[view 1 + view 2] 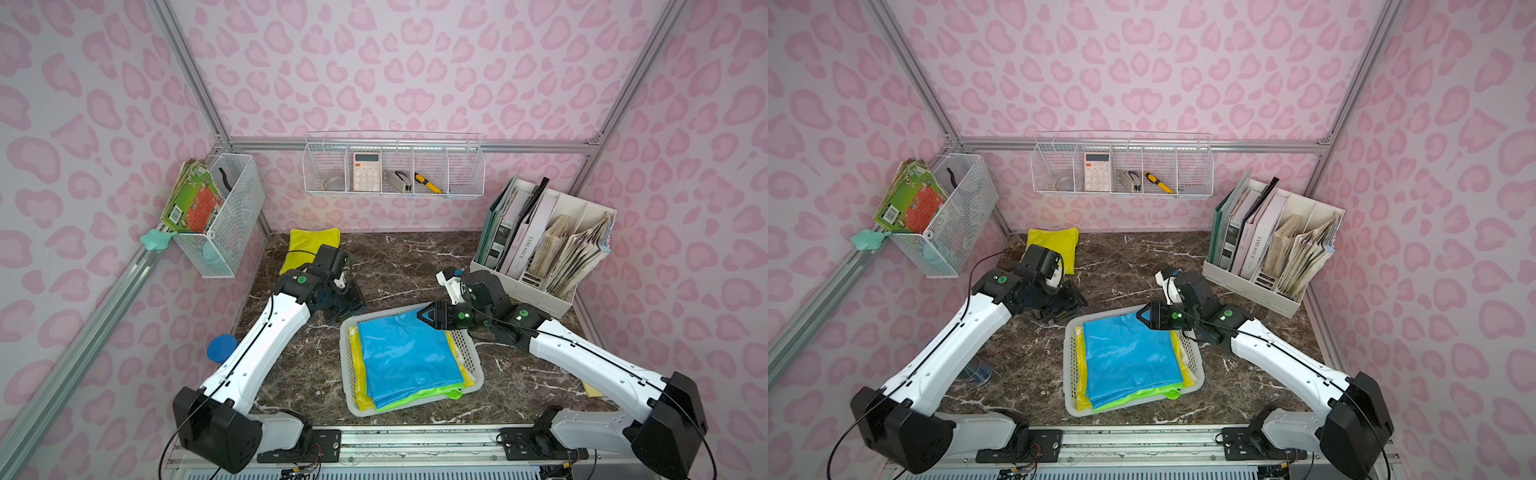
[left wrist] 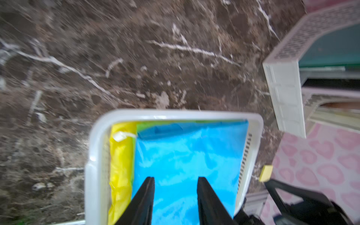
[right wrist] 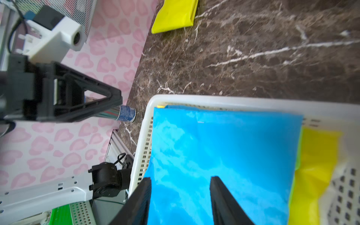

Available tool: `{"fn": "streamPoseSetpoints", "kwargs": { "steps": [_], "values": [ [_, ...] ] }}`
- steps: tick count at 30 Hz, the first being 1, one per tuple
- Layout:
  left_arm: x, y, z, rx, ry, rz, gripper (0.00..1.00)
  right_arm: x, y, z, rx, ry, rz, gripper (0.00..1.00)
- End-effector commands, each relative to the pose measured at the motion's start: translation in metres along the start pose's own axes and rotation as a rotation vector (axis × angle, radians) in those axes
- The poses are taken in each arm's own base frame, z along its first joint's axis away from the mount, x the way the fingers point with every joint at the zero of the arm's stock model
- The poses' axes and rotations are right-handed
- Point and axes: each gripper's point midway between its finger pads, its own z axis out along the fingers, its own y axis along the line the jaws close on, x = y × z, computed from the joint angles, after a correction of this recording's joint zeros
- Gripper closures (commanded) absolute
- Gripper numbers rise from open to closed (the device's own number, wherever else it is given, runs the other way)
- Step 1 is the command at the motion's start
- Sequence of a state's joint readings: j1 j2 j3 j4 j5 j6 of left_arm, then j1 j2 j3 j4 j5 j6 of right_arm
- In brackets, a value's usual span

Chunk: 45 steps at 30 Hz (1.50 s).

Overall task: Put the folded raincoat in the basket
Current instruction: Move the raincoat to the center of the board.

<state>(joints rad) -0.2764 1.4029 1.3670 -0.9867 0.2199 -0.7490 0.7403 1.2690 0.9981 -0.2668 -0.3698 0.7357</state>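
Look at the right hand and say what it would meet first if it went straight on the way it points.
Most likely the blue raincoat on top in the basket: the right hand points across it, open. How steeply it tilts down is unclear; if level, the basket's rim beyond comes first.

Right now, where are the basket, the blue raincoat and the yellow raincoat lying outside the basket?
basket [image 1: 343, 361]: in a top view, bare rim of a long side.
blue raincoat [image 1: 405, 357]: in a top view, middle of its top face.
yellow raincoat [image 1: 308, 244]: in a top view, bare fabric near its far edge.
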Motion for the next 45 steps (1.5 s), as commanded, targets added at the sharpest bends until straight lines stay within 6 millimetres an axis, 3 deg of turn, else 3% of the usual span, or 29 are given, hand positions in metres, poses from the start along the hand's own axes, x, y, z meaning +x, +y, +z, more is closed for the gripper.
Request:
{"fn": "streamPoseSetpoints", "kwargs": {
  "steps": [1, 8, 13, 21, 25, 31, 33, 36, 39, 42, 45],
  "values": [
    [-0.038, 0.031, 0.020, -0.116, 0.014, -0.010, 0.61, -0.007, 0.000, -0.003, 0.001, -0.004, -0.028, 0.48],
    [-0.144, 0.062, 0.084, -0.147, 0.057, -0.153, 0.73, 0.007, -0.009, -0.014, 0.016, 0.013, -0.045, 0.48],
    [-0.211, 0.085, 0.119, -0.161, 0.027, -0.246, 0.74, 0.021, -0.018, -0.018, 0.011, 0.020, -0.024, 0.48],
    [-0.265, 0.138, 0.144, -0.148, -0.028, -0.372, 0.75, 0.029, -0.032, -0.020, 0.032, 0.030, -0.023, 0.48],
    [-0.265, 0.159, 0.153, -0.198, -0.038, -0.394, 0.74, 0.030, -0.037, -0.014, 0.027, 0.062, -0.014, 0.48],
    [-0.234, 0.170, 0.185, -0.214, 0.089, -0.455, 0.75, 0.027, -0.034, -0.008, 0.015, 0.087, -0.016, 0.49],
    [-0.223, 0.164, 0.194, -0.195, 0.129, -0.455, 0.76, 0.027, -0.032, -0.009, 0.013, 0.090, -0.020, 0.49],
    [-0.203, 0.140, 0.203, -0.134, 0.191, -0.438, 0.77, 0.028, -0.034, -0.011, 0.018, 0.084, -0.019, 0.49],
    [-0.183, 0.095, 0.202, -0.037, 0.231, -0.365, 0.76, 0.030, -0.034, -0.012, 0.015, 0.082, -0.013, 0.49],
    [-0.169, 0.046, 0.190, 0.044, 0.244, -0.247, 0.74, 0.030, -0.034, -0.013, 0.011, 0.081, -0.011, 0.49],
    [-0.173, 0.019, 0.167, 0.086, 0.203, -0.172, 0.73, 0.029, -0.033, -0.015, 0.011, 0.070, -0.011, 0.49]
  ]
}}
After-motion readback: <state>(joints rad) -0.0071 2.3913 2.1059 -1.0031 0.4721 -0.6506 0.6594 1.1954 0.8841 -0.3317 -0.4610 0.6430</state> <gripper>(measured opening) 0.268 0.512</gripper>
